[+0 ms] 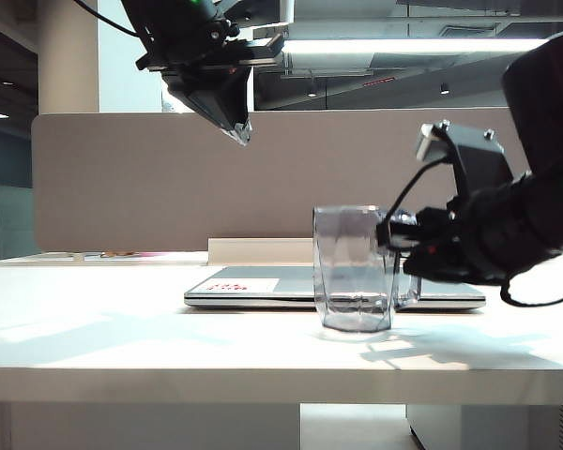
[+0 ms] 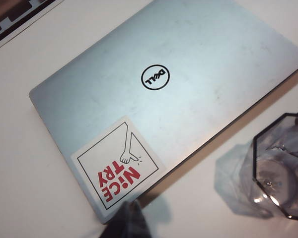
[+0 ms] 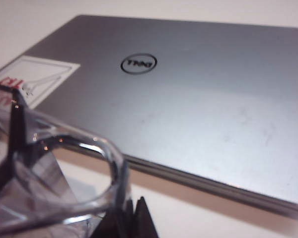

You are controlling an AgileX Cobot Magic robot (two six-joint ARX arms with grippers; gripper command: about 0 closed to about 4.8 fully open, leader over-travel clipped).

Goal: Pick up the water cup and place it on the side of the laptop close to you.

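The water cup (image 3: 49, 168) is blurred and cut off by the right wrist view's edge.

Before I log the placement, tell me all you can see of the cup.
The cup is a clear, grey-tinted faceted mug with a thick base, empty. It stands upright on the table, on the near side of the closed laptop, apart from it. The right gripper is shut on its handle.

You are looking over a white table (image 1: 122, 337) running the full width, catching window light on its near left. A beige divider panel (image 1: 150, 178) is standing along the far edge. Ceiling strip light (image 1: 403, 45) is glowing overhead.
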